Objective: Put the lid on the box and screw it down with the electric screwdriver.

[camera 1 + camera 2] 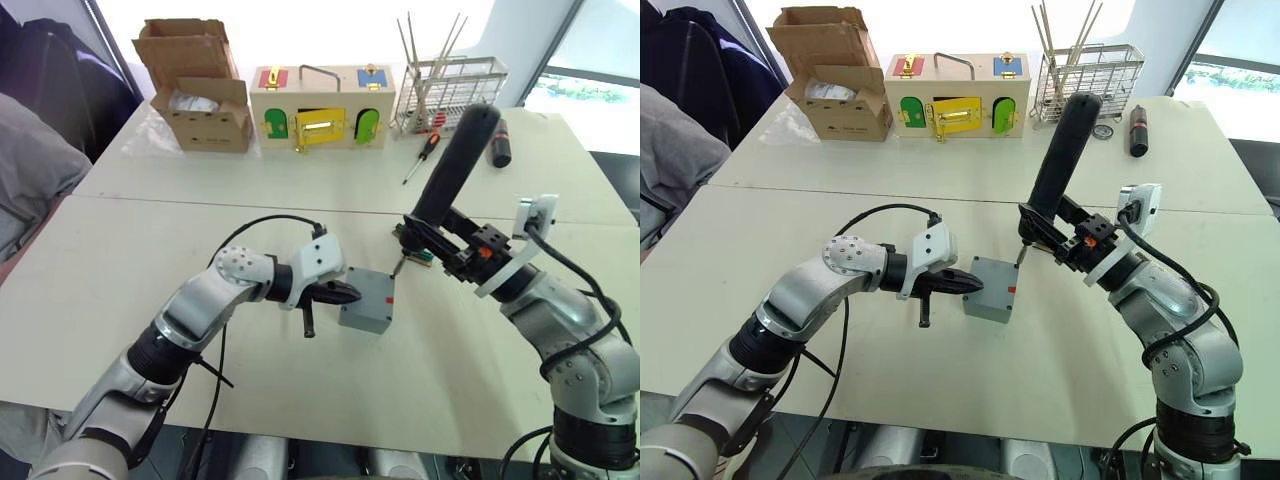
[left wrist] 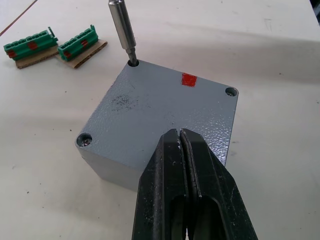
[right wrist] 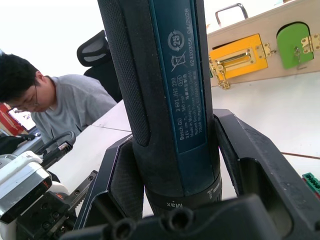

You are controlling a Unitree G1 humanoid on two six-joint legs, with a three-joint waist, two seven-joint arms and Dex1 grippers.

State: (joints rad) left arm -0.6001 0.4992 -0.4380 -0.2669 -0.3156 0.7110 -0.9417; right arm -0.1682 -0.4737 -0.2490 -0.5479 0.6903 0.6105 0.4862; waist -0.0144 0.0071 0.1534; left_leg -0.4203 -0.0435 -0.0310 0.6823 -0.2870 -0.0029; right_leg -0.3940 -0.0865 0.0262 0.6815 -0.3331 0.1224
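Lid [image 2: 150, 115] corner hole takes screwdriver bit [image 2: 122, 30], left wrist view.

The box [image 1: 368, 302], with the lid [image 2: 160, 105] seated on it, is hemmed on two sides: the closed left gripper [image 2: 181, 145] is pressed against the lid's near edge, and the screwdriver [image 1: 452, 170], clamped in the right gripper [image 1: 462, 252], is planted in the far corner hole, with two green connectors [image 2: 55, 45] lying just beyond that corner. Bare table [image 1: 120, 270] is left open in front of the box and to its left behind the left arm. The far table is crowded by a carton [image 1: 200, 90], a wooden box [image 1: 320, 108], a wire rack [image 1: 448, 95], a hand screwdriver [image 1: 424, 153] and a black cylinder [image 1: 500, 145], all well apart from the box.
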